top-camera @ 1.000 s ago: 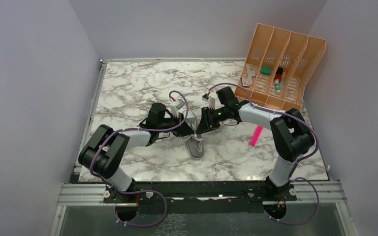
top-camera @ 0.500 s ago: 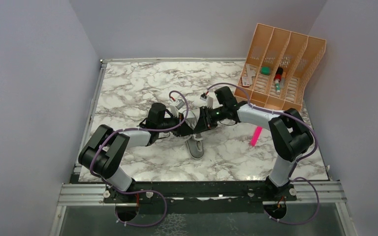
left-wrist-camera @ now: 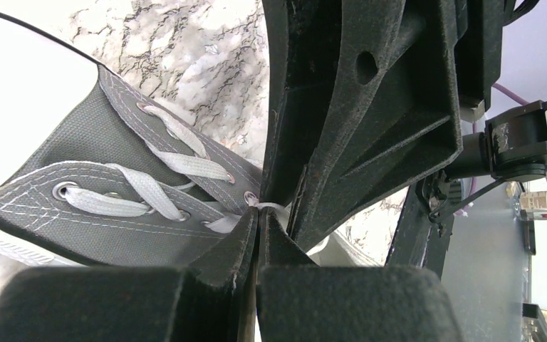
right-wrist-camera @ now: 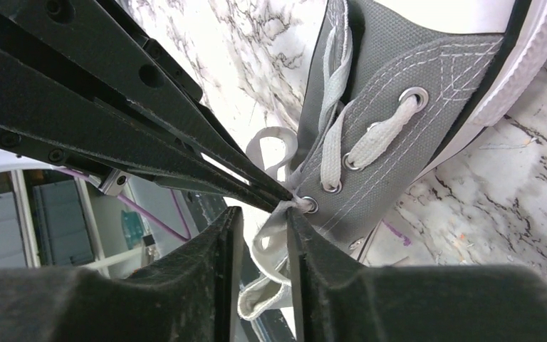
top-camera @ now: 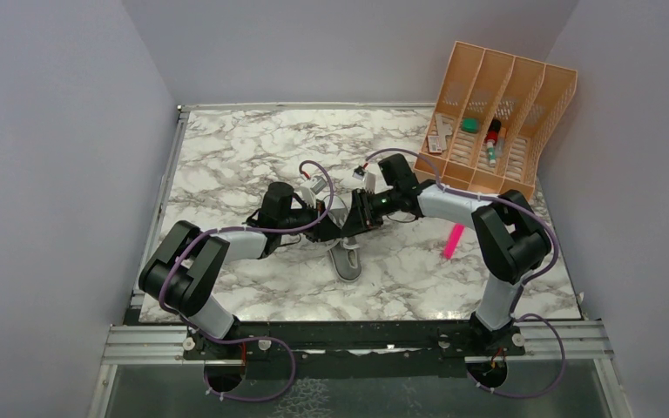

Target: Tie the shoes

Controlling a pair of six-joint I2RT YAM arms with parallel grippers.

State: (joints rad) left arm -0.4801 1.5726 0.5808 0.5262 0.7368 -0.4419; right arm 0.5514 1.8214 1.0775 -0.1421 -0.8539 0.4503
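Observation:
The grey canvas sneaker [top-camera: 346, 259] with a white sole rim lies mid-table, between both grippers. In the left wrist view its grey upper [left-wrist-camera: 114, 214] and white laces [left-wrist-camera: 178, 160] fill the left side. My left gripper [left-wrist-camera: 258, 216] is shut on a white lace end right at an eyelet. The right gripper's fingers [left-wrist-camera: 370, 107] stand close behind it. In the right wrist view my right gripper [right-wrist-camera: 262, 217] is open, with a loose loop of white lace [right-wrist-camera: 271, 246] hanging between its jaws beside the shoe [right-wrist-camera: 413, 135]. The left gripper's fingers [right-wrist-camera: 185, 142] reach in from the upper left.
An orange divided rack [top-camera: 505, 113] with small items stands at the back right. A pink object [top-camera: 454, 239] lies on the marble table [top-camera: 226, 157] right of the shoe. Grey walls close in on the left, back and right.
My right gripper has shifted a little to the left, closer to the left gripper over the shoe. The left arm and the shoe have stayed put.

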